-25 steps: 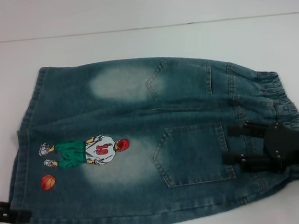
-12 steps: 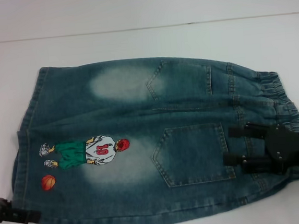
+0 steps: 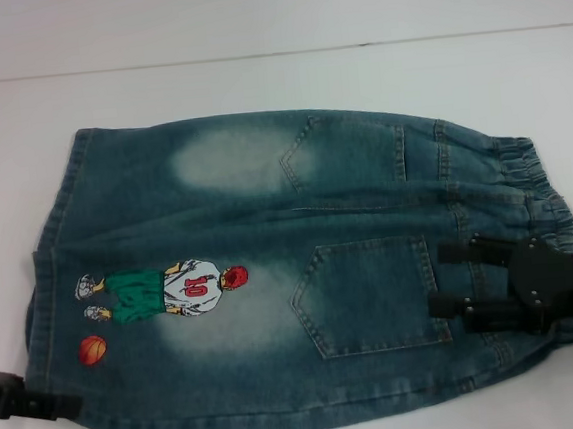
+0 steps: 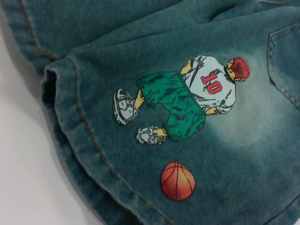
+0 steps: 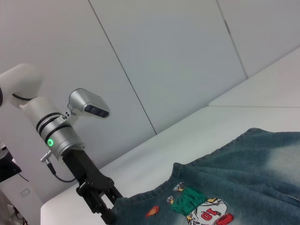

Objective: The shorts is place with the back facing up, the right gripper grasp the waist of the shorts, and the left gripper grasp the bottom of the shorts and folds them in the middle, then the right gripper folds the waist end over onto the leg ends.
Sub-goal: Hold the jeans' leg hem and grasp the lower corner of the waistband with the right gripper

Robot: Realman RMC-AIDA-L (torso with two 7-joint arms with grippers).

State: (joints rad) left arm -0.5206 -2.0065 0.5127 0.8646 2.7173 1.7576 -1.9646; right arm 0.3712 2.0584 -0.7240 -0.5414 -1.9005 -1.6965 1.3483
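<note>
While the right claw [image 3: 453, 278] straddles the waist, spread, shorts [image 3: 272, 276] lie flat.

You see the shorts [image 3: 302, 273] in blue-green washed denim with two faded pale patches and tan stitching. Beside the pale patch nearest the leg hem, the cartoon player [image 3: 168, 290] wears a white shirt with a red 10, green shorts and red hair; the ball [image 3: 93, 349] below him is orange. The table [image 3: 255, 82] is white. The right gripper [image 3: 453, 278] is black, with a white label; the left gripper [image 3: 57, 405] is black too.

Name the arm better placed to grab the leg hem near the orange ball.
Left. The left gripper sits at the leg hem of the shorts beside the ball; the right gripper is over the waist end.
</note>
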